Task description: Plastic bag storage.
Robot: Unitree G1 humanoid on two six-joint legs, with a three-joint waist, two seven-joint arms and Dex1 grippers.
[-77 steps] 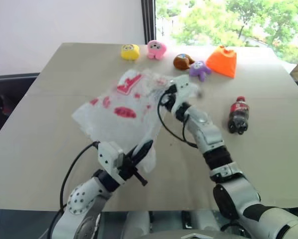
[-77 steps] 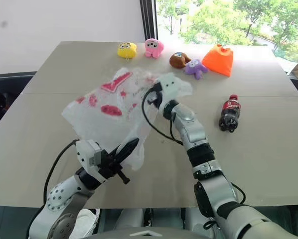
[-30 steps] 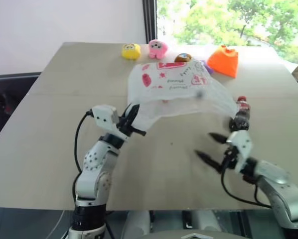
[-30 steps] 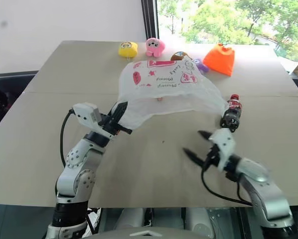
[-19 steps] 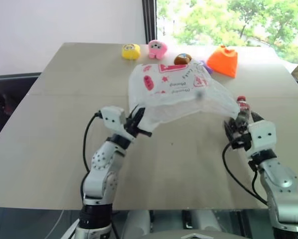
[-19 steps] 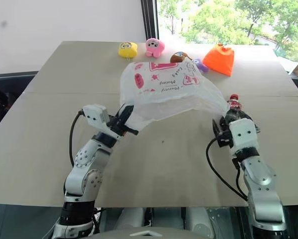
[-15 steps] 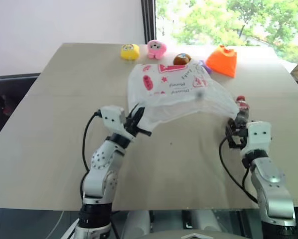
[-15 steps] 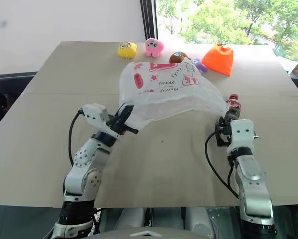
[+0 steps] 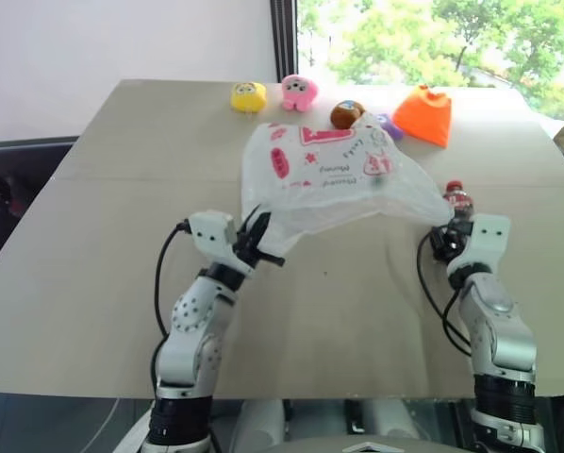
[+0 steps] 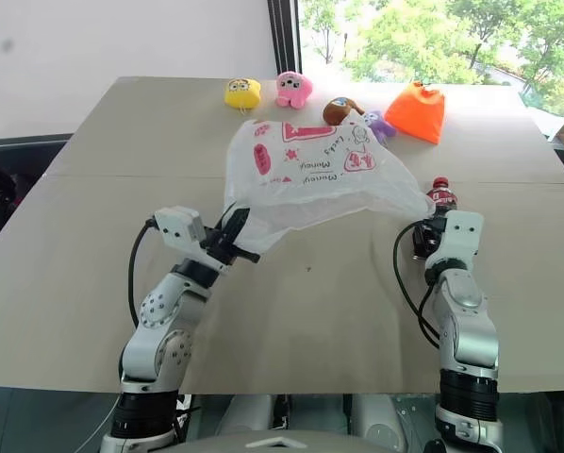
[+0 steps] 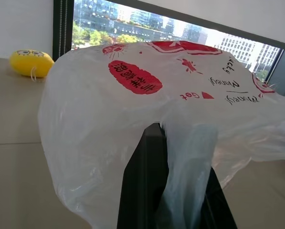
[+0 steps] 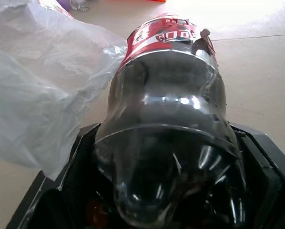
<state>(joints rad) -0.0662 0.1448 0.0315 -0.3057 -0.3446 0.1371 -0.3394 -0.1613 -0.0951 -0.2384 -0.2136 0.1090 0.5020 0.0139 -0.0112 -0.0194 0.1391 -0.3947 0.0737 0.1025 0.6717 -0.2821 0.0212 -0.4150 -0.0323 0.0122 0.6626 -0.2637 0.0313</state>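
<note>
Head views: the left hand (image 9: 263,247), fingers pressed together, pinches an edge of the big translucent white plastic bag with red print (image 9: 329,179), held billowing above the beige worktop (image 9: 93,236). Left wrist view: the bag drapes over its black fingers (image 11: 147,181). Right wrist view: the right hand (image 12: 157,191) straddles the base of a dark cola bottle with a red label (image 12: 168,124); grip unclear.

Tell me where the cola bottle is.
The cola bottle lies on the table's right side, between the right gripper's fingers, beside the plastic bag's right edge.
</note>
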